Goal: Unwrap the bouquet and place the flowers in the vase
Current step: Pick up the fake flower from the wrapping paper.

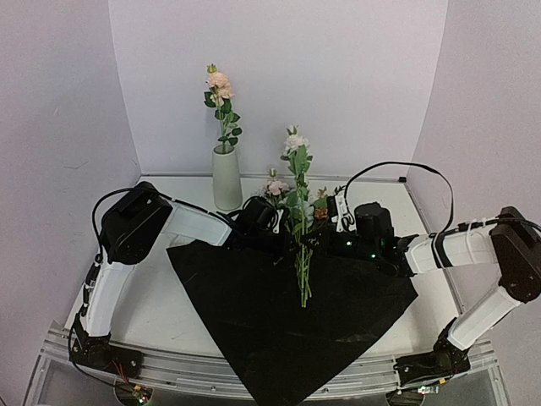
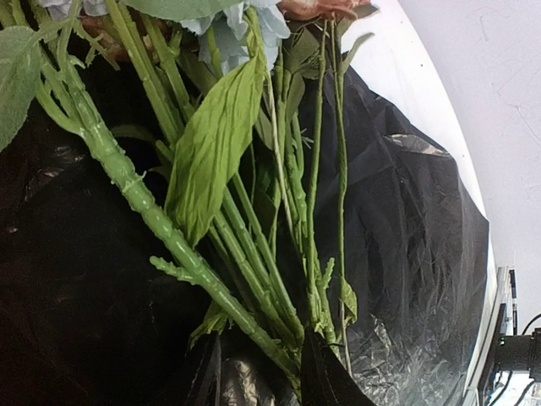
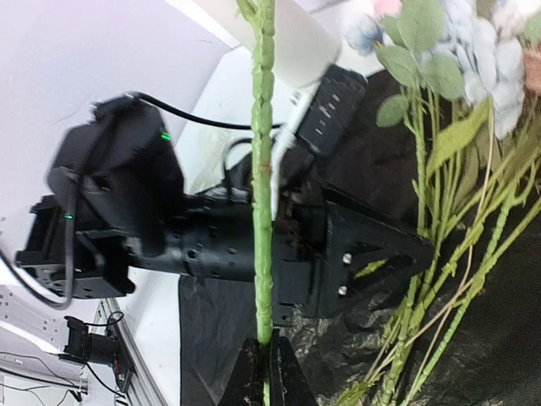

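Observation:
The white vase (image 1: 226, 179) stands at the back with one peach flower (image 1: 219, 83) in it. My left gripper (image 1: 281, 227) (image 2: 260, 364) is shut on a bundle of green flower stems (image 2: 245, 262), held over the spread black wrapping sheet (image 1: 287, 326). Pink and white blooms (image 1: 275, 188) sit above the gripper and the stem ends (image 1: 303, 283) trail below it. My right gripper (image 1: 319, 242) (image 3: 269, 362) is shut on a single green stem (image 3: 263, 194) standing upright beside the bundle. A white bloom (image 1: 295, 142) tops it. The left gripper's fingers (image 3: 372, 254) show just behind this stem.
The black sheet (image 2: 406, 220) lies flat across the white table (image 1: 161, 309) and hangs over its front edge. Purple walls close in the back and both sides. The two arms meet mid-table, with the vase just behind the left one.

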